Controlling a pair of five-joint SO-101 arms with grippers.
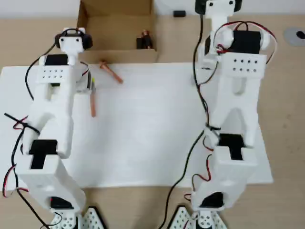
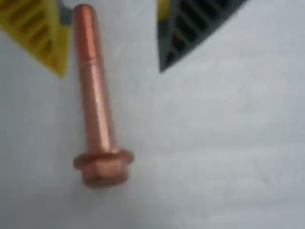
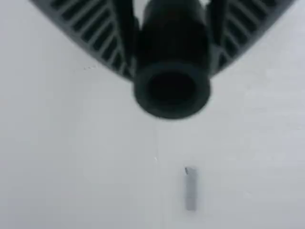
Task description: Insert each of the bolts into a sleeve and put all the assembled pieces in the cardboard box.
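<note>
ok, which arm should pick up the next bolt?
Left. The left end effector is open over a bolt lying on the white sheet; the right end effector is shut on a sleeve, so it is occupied.

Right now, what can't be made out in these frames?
- High view: the pieces in the cardboard box are too small to count or to judge as assembled.
- High view: the arm's white body covers the right end effector and its sleeve.
- Right wrist view: a small grey item on the sheet is too blurred to identify.
- Left wrist view: blur hides whether the left end effector's yellow finger touches the bolt.
</note>
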